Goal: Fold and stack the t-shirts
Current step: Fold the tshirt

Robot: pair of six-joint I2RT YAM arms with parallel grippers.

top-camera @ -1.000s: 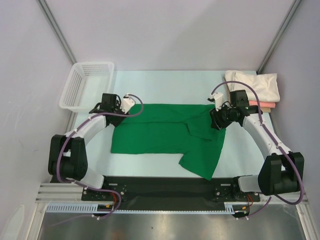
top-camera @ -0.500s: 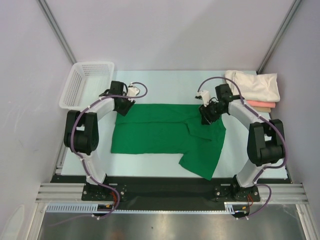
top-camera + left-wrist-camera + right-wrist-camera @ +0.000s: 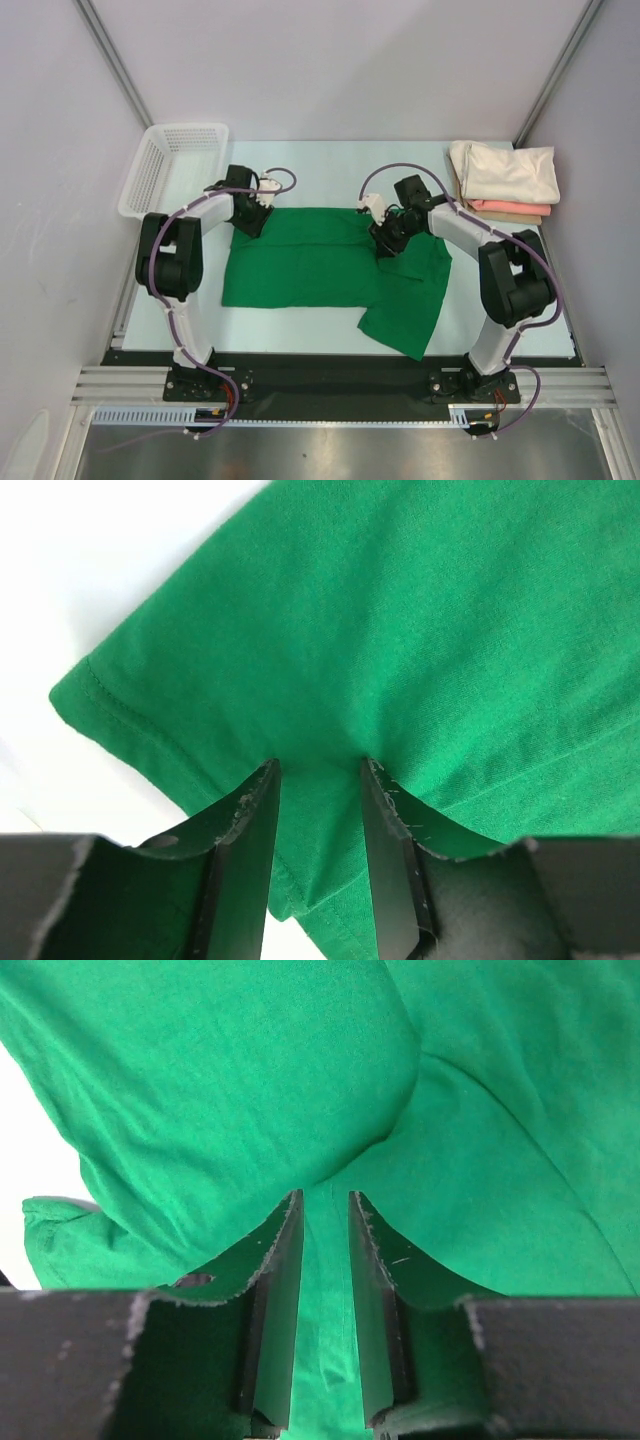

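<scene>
Green t-shirt [image 3: 300,265] lies spread across the middle of the bench [image 3: 330,160], with one part trailing toward the near right. The left end effector [image 3: 320,770] straddles its far-left hem corner, jaws apart around cloth; whether it grips, I cannot tell. The right end effector [image 3: 325,1200] hovers just above the shirt, right of centre, jaws part open.

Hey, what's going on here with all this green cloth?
Two robot arms are working on a green t-shirt lying on the table. The left pincer is at its far left corner, the right pincer above a crease near its far edge, only the left with cloth between its jaws; whether it grips is unclear. A folded cream shirt lies on a pink one, far right.
</scene>
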